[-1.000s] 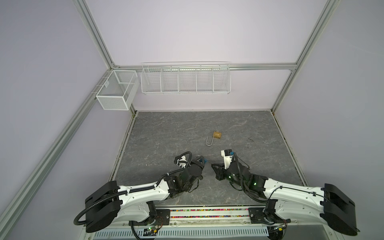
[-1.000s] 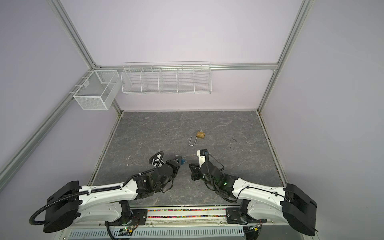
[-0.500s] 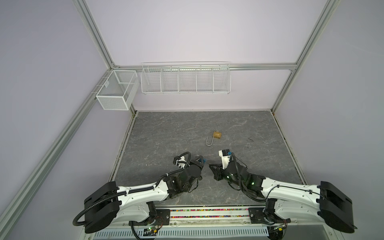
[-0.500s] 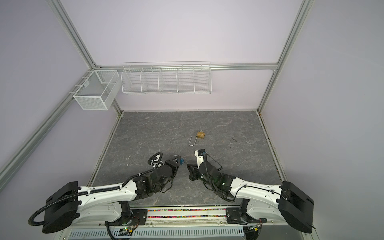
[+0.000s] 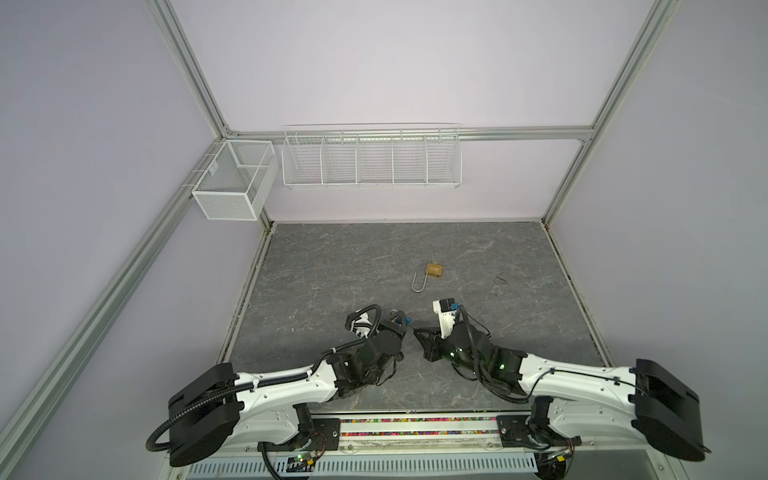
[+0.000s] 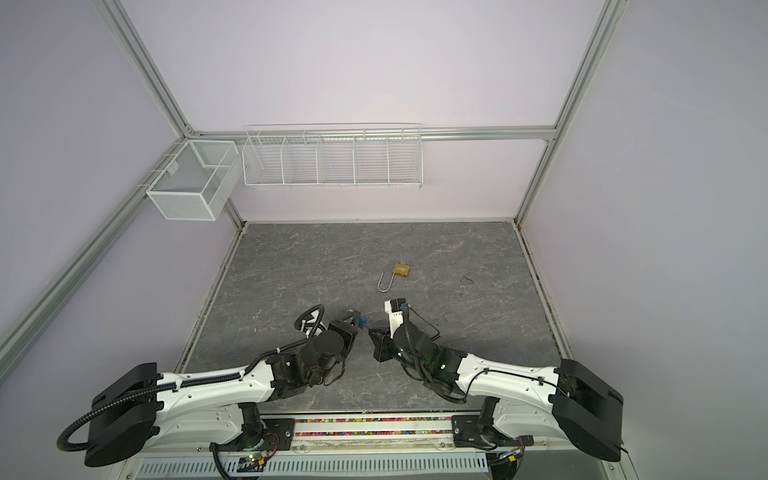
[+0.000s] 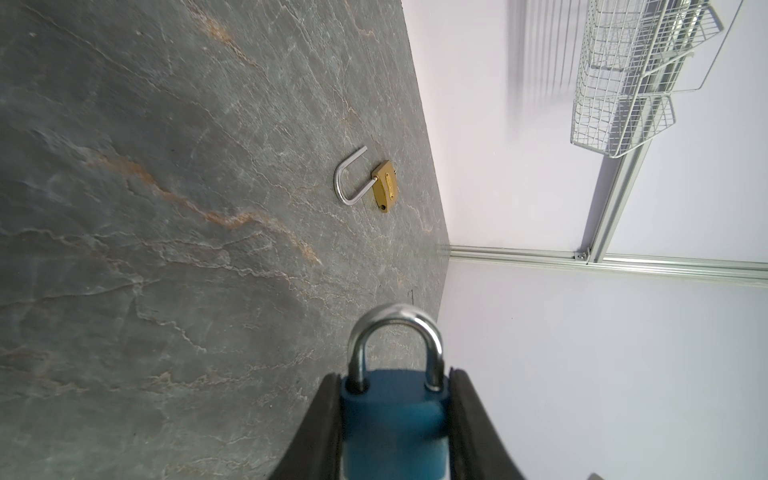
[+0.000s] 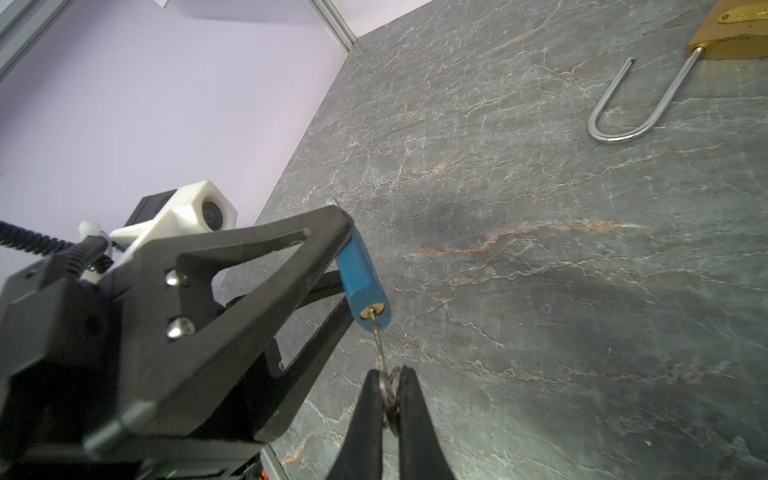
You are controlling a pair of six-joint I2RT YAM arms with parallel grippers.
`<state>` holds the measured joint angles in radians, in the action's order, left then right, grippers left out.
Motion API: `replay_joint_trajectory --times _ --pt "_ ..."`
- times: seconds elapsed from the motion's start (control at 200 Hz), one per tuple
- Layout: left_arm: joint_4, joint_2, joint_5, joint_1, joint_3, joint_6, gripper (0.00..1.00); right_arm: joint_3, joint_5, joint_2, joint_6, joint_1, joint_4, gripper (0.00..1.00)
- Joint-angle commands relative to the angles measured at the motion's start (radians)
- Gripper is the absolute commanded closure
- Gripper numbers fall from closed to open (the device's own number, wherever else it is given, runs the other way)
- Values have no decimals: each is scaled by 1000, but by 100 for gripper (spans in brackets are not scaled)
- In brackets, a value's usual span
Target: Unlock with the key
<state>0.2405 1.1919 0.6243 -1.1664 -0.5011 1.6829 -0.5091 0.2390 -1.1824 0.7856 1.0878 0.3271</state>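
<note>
Key (image 8: 377, 337) head hidden (inside right claw (image 8: 390, 372)).

- The surface (image 5: 332, 270) is overlooked from high at the front in both top views, almost identically.
- The blue padlock (image 7: 395, 415) is seen closely from both wrists; the brass padlock (image 7: 384, 187) is shared by all views.

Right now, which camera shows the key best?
Right wrist view: the key sits in the keyhole of the blue padlock, its ring pinched by the right gripper. Both top views show it too small to make out; the left wrist view hides it.
</note>
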Motion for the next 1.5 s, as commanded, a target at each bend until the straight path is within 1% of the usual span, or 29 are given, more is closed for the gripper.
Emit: replay_joint_trajectory --times 0.0,0.205,0.37,0.575,0.705,1.09,1.195,1.275,1.415,1.495 --pt "44 8 12 -6 7 8 100 -23 0 -11 5 8 40 94" --pt "66 18 0 -5 9 8 100 -29 10 -21 1 9 41 94" --pt "74 24 -9 -6 10 8 100 -48 -11 -39 -4 9 43 94" --pt "130 23 -26 -4 18 3 100 -46 -14 -60 -3 12 56 94" --pt "167 6 -30 -6 19 -23 100 -40 -24 -69 4 12 74 94" --pt "185 -49 25 -4 30 -50 100 -43 -36 -94 12 24 93 94" --pt "189 -42 5 -4 24 -63 100 -51 -35 -96 10 26 89 94" --pt "225 -22 -15 -4 24 -76 100 -61 -31 -93 3 25 81 94" --pt "293 22 -70 -5 14 -118 100 -71 -29 -86 -2 20 68 94" --pt "303 43 -109 -5 4 -125 100 -78 -24 -75 -8 15 56 94"
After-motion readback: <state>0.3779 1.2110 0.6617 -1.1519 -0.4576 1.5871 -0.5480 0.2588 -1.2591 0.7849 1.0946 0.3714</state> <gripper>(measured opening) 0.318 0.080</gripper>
